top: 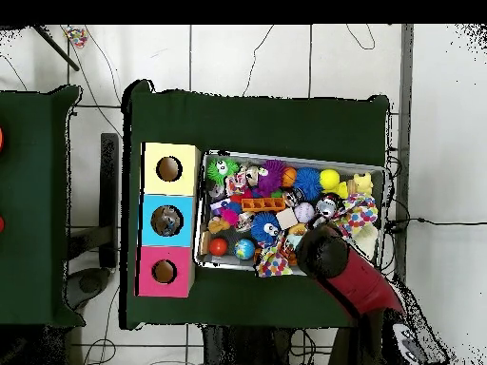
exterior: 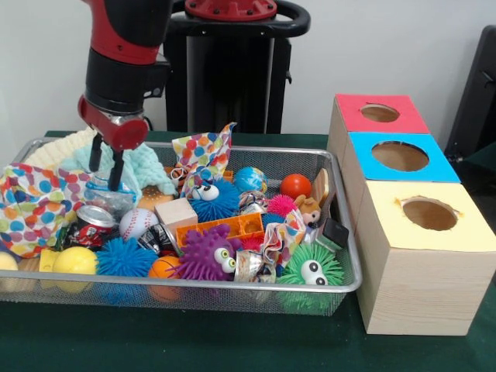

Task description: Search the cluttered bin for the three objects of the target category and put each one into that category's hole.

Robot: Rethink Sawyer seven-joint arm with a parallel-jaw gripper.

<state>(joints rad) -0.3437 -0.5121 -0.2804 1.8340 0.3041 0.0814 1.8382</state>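
The wire mesh bin (exterior: 232, 286) is full of clutter: spiky balls in purple (exterior: 208, 254), blue (exterior: 124, 257) and green (exterior: 311, 268), a baseball (exterior: 138, 222), an orange-red ball (exterior: 295, 186), a globe ball (exterior: 250, 180), a crushed can (exterior: 91, 222) and polka-dot cloths (exterior: 35, 203). My gripper (exterior: 106, 172) hangs over the bin's left part, open, its fingertips at a clear crumpled plastic piece (exterior: 108, 198). In the overhead view the arm (top: 328, 257) hides the gripper above the bin (top: 295, 158).
Three wooden boxes with a round hole each stand right of the bin: red top (exterior: 380, 124), blue top (exterior: 434, 167), yellow top (exterior: 473, 232). Overhead they sit left of the bin: yellow (top: 185, 168), blue (top: 185, 220), pink (top: 183, 272). Pale knitted cloth (exterior: 62, 151) lies at the bin's far left.
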